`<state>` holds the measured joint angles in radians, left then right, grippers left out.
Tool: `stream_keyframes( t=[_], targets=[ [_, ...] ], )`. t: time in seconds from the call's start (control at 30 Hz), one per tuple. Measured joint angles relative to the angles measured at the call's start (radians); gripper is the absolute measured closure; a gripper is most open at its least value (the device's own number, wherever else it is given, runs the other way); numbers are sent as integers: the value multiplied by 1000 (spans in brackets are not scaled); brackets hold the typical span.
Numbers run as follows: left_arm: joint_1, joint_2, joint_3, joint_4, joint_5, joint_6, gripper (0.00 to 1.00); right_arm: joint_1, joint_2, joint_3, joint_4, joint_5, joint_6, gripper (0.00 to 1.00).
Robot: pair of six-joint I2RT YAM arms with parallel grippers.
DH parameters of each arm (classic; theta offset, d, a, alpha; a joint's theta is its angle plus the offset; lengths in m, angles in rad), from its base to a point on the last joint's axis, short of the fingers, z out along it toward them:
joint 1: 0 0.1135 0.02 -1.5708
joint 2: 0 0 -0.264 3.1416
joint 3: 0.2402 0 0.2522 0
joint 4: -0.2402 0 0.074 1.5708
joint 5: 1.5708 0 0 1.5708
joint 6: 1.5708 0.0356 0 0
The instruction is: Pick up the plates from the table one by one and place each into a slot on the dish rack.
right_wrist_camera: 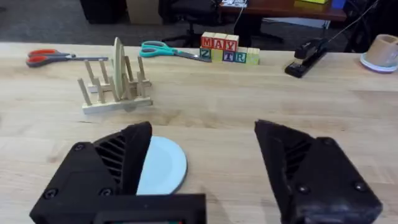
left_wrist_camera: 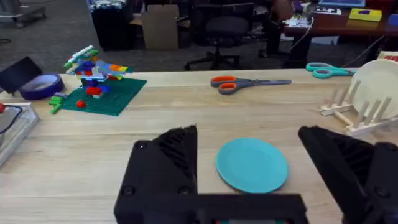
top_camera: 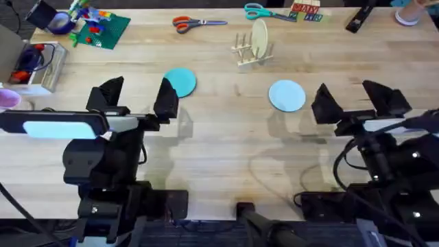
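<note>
A teal plate lies flat on the table, just beyond and to the right of my left gripper, which is open and holds nothing. From the left wrist camera the teal plate sits ahead, between the spread black fingers. A pale blue plate lies flat a little left of my open, empty right gripper; in the right wrist view this plate is partly hidden behind one finger. The dish rack stands at the back centre with a cream plate upright in one slot.
Orange scissors and teal scissors lie along the far edge, with letter blocks and a black stapler. A green brick plate with a toy model, a tape roll and a clear box are at the far left.
</note>
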<state>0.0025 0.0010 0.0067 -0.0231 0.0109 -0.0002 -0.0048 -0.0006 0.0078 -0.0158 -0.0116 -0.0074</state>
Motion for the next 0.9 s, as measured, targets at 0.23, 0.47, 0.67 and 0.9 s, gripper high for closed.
stream_keyframes(
  t=[0.23, 0.47, 0.67, 0.9],
  targets=[
    [0, 0, 0, 1, 0, 0, 8, 0, 0, 0, 0, 0, 0, 7],
    [0, 0, 0, 7, 0, 0, 9, 0, 0, 0, 1, 0, -36, 7],
    [0, 0, 14, -7, -1, 0, 8, 0, 0, 12, -15, 0, -115, 7],
    [0, 0, 166, -126, -8, -3, 8, 0, 0, 103, -58, -3, -137, 7]
  ],
)
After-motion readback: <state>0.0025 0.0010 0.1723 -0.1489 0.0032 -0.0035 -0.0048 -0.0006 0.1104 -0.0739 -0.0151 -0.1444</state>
